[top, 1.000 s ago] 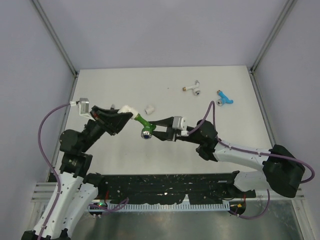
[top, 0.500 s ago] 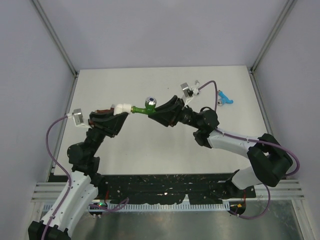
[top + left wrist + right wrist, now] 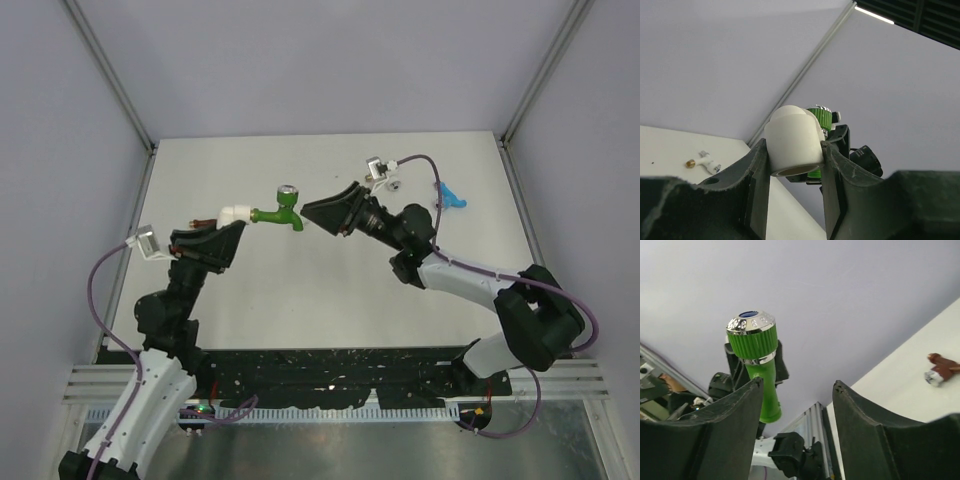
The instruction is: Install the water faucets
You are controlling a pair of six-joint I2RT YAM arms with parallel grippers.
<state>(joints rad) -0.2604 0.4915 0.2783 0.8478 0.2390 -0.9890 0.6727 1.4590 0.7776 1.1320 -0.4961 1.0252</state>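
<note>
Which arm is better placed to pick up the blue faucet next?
Right. The right gripper has open, empty jaws, and the blue faucet lies on its side of the table. The left gripper is shut on the white fitting carrying the green faucet.

Left arm (image 3: 150, 385) and right arm (image 3: 470, 283) — white links, black joints — trail purple cables (image 3: 93, 290). Left gripper (image 3: 232, 228), right gripper (image 3: 312, 209): black wedges, silver camera boxes (image 3: 146, 241) behind.

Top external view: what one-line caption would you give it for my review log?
Left gripper holds a white fitting with the green faucet projecting from it; right gripper open just beside the faucet.
</note>
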